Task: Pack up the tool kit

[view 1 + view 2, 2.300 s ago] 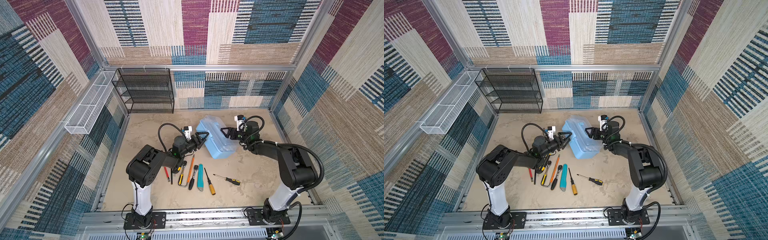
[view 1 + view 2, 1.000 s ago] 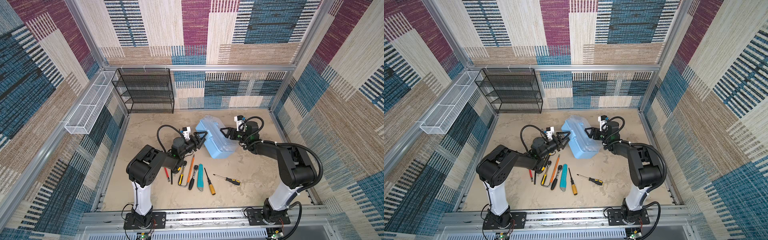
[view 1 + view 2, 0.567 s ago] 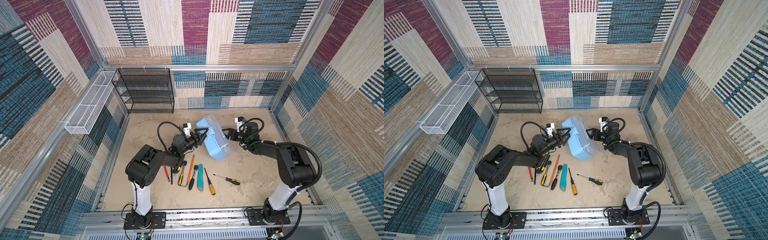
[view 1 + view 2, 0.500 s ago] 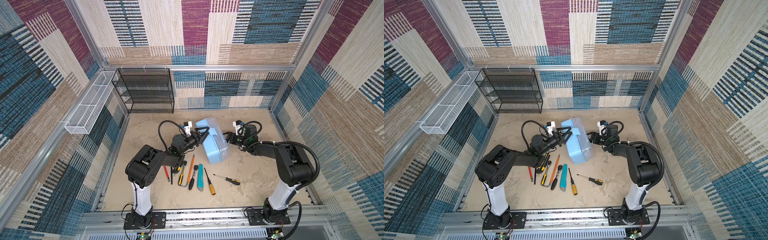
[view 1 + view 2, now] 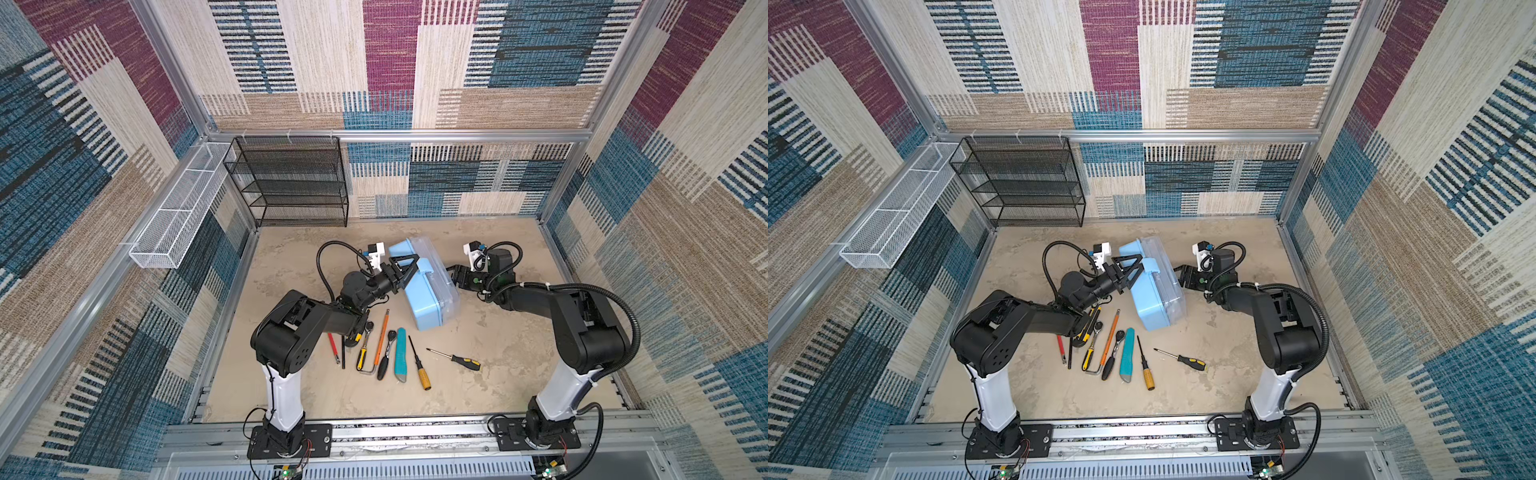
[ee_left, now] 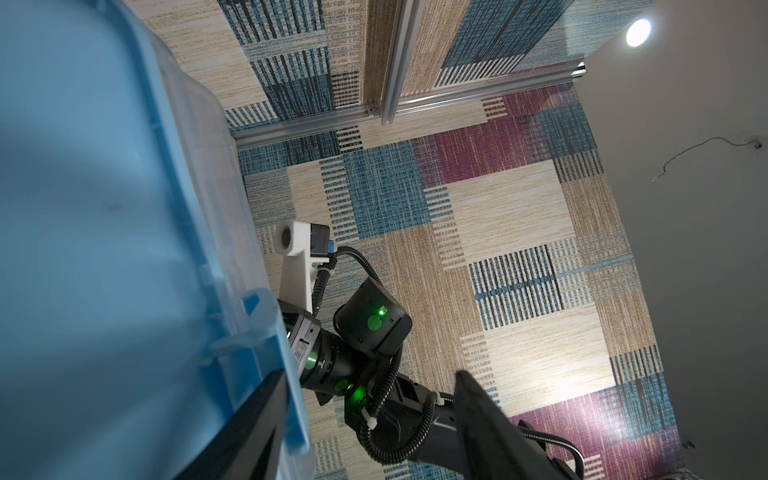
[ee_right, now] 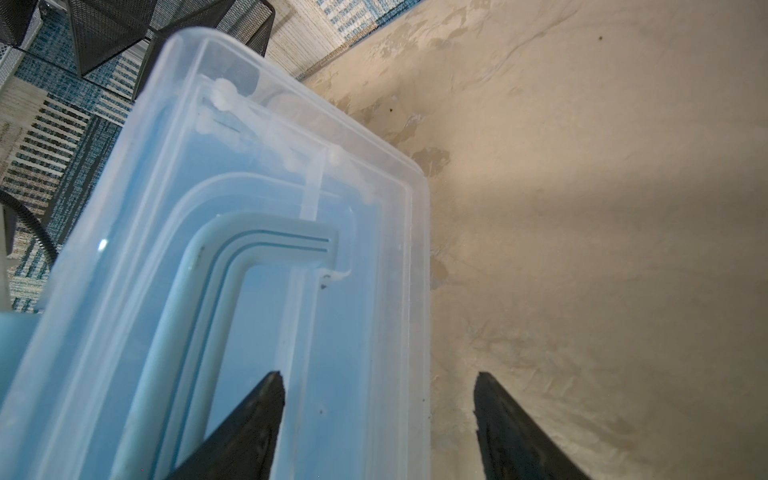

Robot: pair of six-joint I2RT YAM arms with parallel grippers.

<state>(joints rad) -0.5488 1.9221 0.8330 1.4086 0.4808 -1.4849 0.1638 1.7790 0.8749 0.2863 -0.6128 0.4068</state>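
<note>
Toolbox [image 5: 430,297] sits tipped btwn your left gripper [image 5: 407,268] & right gripper [image 5: 452,275], both spread wide, gripping nothing; one shove from left prob flops it lid-down.

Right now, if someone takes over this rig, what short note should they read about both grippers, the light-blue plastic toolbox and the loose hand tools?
Left gripper: open, at the blue body of the light-blue plastic toolbox.
Right gripper: open, at its clear lid.
Toolbox: tipped on its side on the beige table, lid closed.
Done: no tool packed.
To do: right the box, open it, load the loose tools beside it, teal utility knife included.
</note>
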